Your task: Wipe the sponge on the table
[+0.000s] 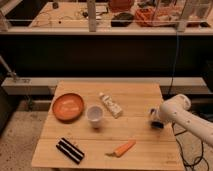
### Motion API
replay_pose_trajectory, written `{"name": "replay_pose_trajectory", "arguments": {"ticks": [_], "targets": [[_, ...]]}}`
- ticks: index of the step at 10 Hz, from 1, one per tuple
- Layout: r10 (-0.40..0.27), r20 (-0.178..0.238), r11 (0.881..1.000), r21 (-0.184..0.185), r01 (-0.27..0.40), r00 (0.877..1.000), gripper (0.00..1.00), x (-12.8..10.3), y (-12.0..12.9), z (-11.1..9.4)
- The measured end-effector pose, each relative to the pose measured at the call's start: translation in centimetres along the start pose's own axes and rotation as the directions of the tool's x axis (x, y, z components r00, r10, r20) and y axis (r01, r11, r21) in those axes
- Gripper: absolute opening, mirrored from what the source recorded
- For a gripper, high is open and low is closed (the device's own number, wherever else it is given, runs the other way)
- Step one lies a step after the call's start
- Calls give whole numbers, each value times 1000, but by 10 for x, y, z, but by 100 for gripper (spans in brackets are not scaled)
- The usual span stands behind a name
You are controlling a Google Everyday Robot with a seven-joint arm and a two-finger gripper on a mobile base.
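Note:
The light wooden table (135, 95) fills the middle of the camera view. My white arm reaches in from the right. Its gripper (156, 120) is low over the table's right edge and shut on the sponge (158, 124). The sponge is a small dark blue block at the tip, down against the planks and partly hidden by the gripper.
On the table are an orange plate (68, 106) at the left, a white cup (95, 115), a white tube (110, 105), a black block with white stripes (70, 150) at the front left, and a carrot (122, 148) at the front. A dark cluttered workbench (100, 22) runs behind.

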Motion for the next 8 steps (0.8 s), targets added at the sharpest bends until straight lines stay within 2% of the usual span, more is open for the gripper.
{"name": "replay_pose_trajectory", "arguments": {"ticks": [2,4,6,8], "targets": [[-17,7,1000,4,17,1000,0,21,-13,11],[-45,14,999,17,45,999,0,31,-33,19],[-99,26,995,28,99,995,0,30,-59,23],[-165,40,986,39,164,985,0,21,-84,27]]}}
